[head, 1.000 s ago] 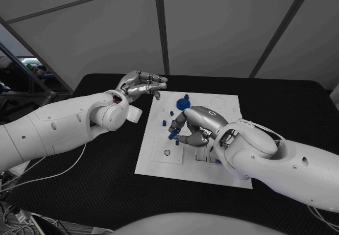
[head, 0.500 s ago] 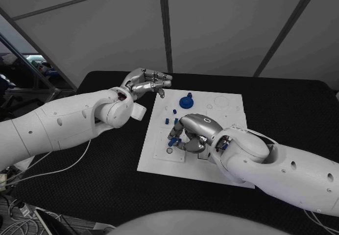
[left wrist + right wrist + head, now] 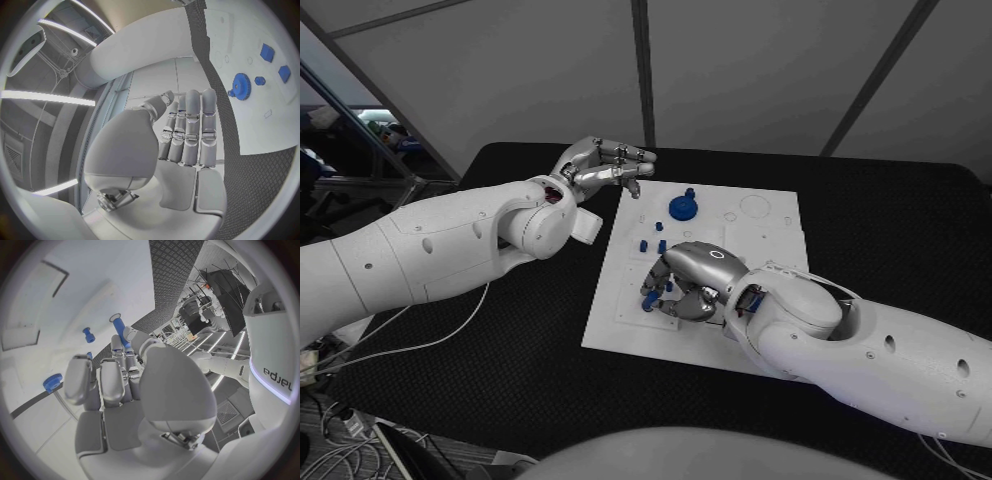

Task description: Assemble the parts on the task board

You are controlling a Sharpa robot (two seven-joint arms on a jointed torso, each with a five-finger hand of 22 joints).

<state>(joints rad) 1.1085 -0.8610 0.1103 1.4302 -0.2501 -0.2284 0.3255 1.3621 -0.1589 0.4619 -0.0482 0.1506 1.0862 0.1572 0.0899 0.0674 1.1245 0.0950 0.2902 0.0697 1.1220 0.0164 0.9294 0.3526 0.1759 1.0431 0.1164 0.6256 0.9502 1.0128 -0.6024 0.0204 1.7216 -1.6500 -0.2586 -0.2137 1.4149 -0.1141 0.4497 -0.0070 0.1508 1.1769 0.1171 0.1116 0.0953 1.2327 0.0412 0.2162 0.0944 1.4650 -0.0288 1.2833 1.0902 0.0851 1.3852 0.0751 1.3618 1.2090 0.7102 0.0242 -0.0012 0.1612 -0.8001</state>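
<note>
One blue pin being carried down the board

One blue pin [image 3: 119, 329] is sitting pinched in the right hand [image 3: 687, 283], its flanged end sticking out past the fingers [image 3: 117, 354] over the white task board [image 3: 769, 262], as the right wrist view shows. Compared with a second ago, that hand is working lower on the board, closer to the robot, having drifted away from the blue gear [image 3: 682, 208] that is standing near the far edge. From the head view I cannot tell whether the pin's tip is already touching the board or hanging just above it. My reading is that the pin is being brought to a seat in the near part of the board, so the insertion step is under way but not finished.

Several other small blue parts are lying loose on the board: a short pin [image 3: 88, 334] beyond the fingertips and a few more between the hand and the gear.

Further out, the left hand [image 3: 602, 168] is hovering above the far left corner of the board and the black bench [image 3: 516, 360], in the same place as before. Its fingers [image 3: 192, 131] are lying close together and lightly curled, holding nothing and touching nothing.
</note>
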